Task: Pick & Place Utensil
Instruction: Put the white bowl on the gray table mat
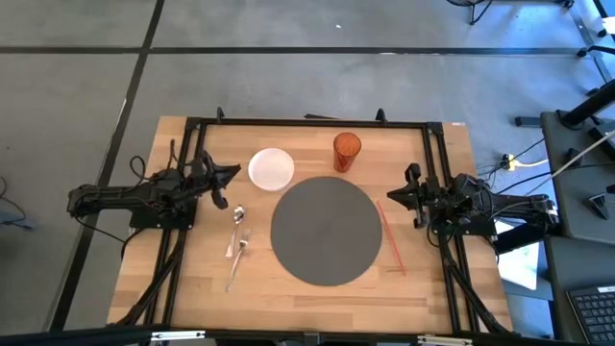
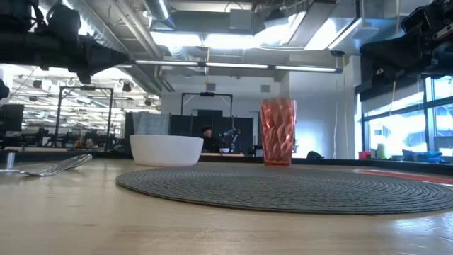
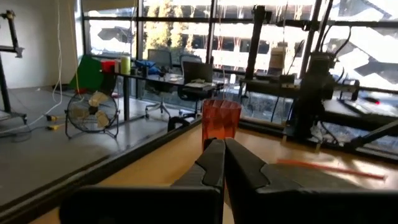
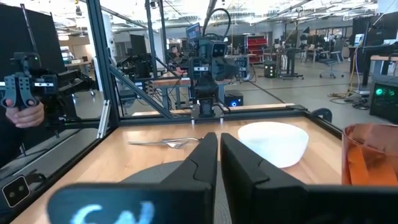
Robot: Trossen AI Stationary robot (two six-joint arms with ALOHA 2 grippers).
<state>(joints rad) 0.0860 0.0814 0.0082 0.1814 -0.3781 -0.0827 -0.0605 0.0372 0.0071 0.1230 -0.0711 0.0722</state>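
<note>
A silver spoon (image 1: 237, 223) and a silver fork (image 1: 239, 255) lie flat on the wooden table left of the round grey placemat (image 1: 327, 231); the low view shows the utensils (image 2: 53, 166) at its left. My left gripper (image 1: 233, 173) hovers above the table's left side, near the white bowl (image 1: 271, 168), shut and empty. My right gripper (image 1: 392, 195) hovers at the table's right side, beside the mat's right edge, shut and empty. In the right wrist view the fork (image 4: 163, 142) and bowl (image 4: 273, 142) lie beyond my shut fingers (image 4: 219, 146).
An orange tumbler (image 1: 347, 151) stands at the far edge of the mat, also in the left wrist view (image 3: 220, 121). A red straw-like stick (image 1: 391, 234) lies right of the mat. Black frame rails (image 1: 307, 123) run along the table's far, left and right edges. A person's hand (image 4: 23, 114) shows beyond the table.
</note>
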